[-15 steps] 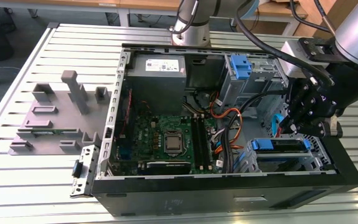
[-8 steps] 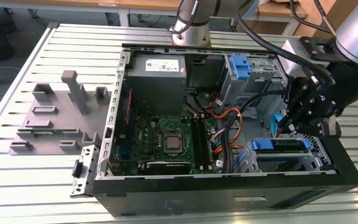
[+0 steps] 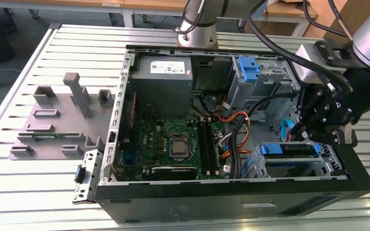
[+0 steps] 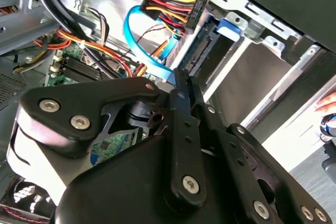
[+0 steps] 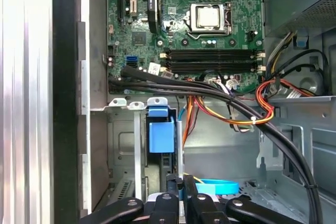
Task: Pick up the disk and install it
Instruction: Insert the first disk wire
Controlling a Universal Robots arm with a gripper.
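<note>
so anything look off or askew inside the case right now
Nothing stands out. The disk sits square in its bay at the case's front corner, the gripper is just above it, and the cables look routed, not snagged.

Slatted metal table; computer case; grey fixture.

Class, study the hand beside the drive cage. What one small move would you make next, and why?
Probably ease the hand, with fingers shut, a little toward the disk to press it home. The disk's blue carrier already sits in the drive cage, the hand hangs close to it holding nothing, and the carrier's tab seems to stand out at the cage's edge.
</note>
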